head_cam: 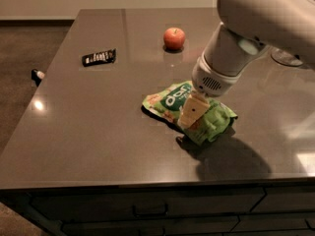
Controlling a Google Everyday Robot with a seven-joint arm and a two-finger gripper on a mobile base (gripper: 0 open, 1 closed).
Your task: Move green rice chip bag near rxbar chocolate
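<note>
Across a dark counter (pixel 98 146) that fills most of the frame, a white arm (pixel 256 18) reaches down from the upper right to the green bag (pixel 170 100), which lies crumpled just right of centre. Its gripper (pixel 192 111) sits on the middle of the bag, down against the foil. Whether it is closed on the pouch or only resting there cannot be told.

A red apple (pixel 174 38) stands at upper middle. The small black bar (pixel 99 57), the bag's destination, lies well apart in the upper left.

The risks look plain:
- A pinch on loose, crinkly film could slip and drop the bag short of the bar.
- A bag dragged rather than lifted could snag or fold under itself.
- A path swung too far up the frame could clip the apple and set it rolling.
- An overshoot could shove the light bar toward the left edge.
</note>
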